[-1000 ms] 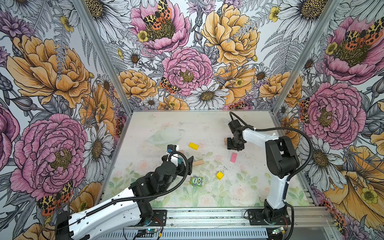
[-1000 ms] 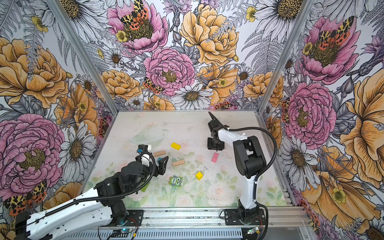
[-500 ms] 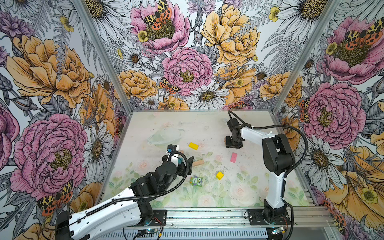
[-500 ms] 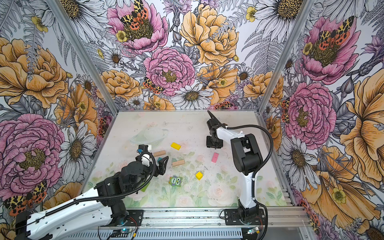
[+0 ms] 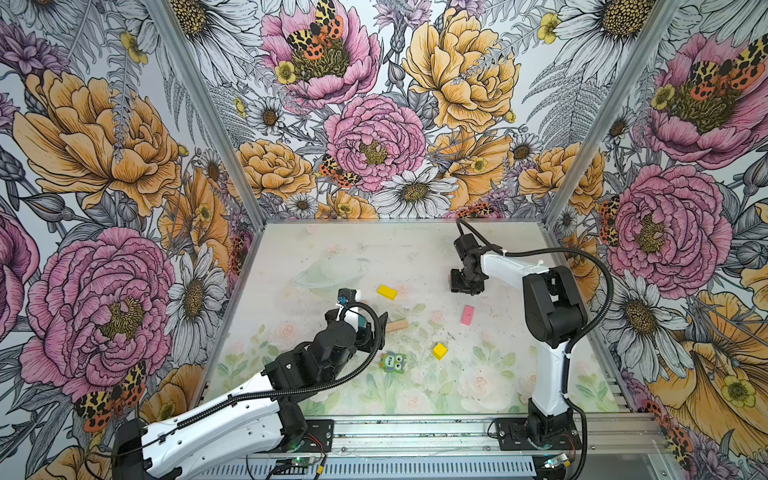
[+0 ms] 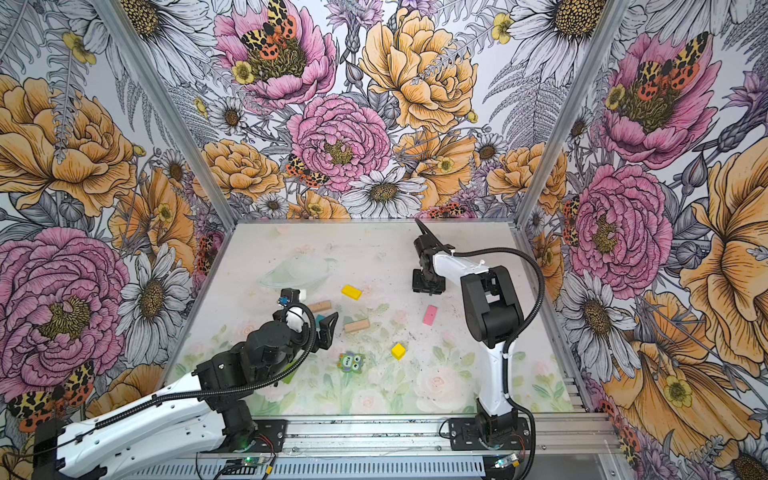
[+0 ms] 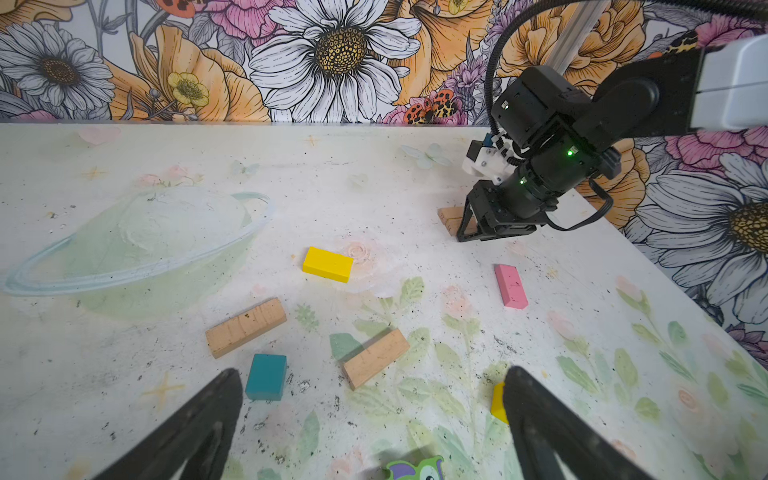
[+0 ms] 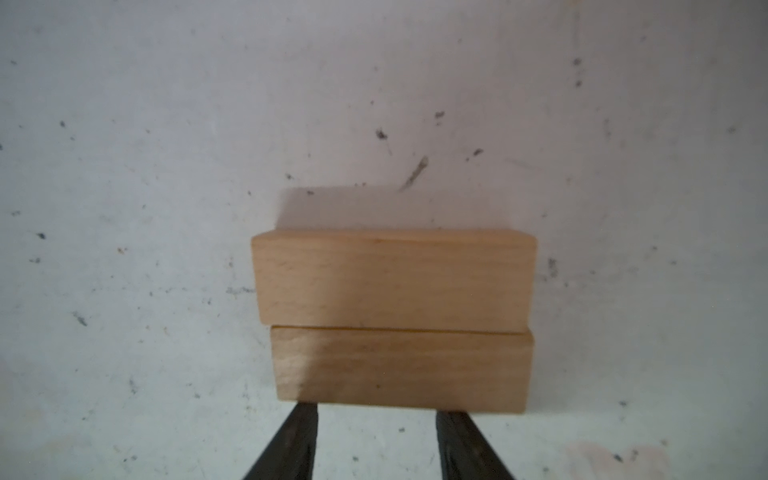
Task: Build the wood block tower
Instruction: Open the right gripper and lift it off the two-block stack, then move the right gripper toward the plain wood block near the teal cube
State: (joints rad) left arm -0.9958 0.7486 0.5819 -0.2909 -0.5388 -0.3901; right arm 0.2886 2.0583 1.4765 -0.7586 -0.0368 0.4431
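At far left, the left gripper (image 7: 372,374), spread fully wide, empty, low above the table (image 5: 415,257). Just ahead of its fingers, a teal block (image 7: 266,376), a first tan bar (image 7: 246,327) beyond it and a second tan bar (image 7: 376,358) to the right, all flat and apart. Farther back, a yellow slab (image 7: 327,264). Toward the front, an owl block (image 5: 392,360), then a yellow cube (image 5: 439,351). Next, a pink block (image 5: 467,314), flat, alone. At right, toward the back, the right gripper (image 8: 377,415), partly open, nothing between its fingers, tips against the long edge of a pair of tan bars (image 8: 392,280), flat, side by side, long sides touching.
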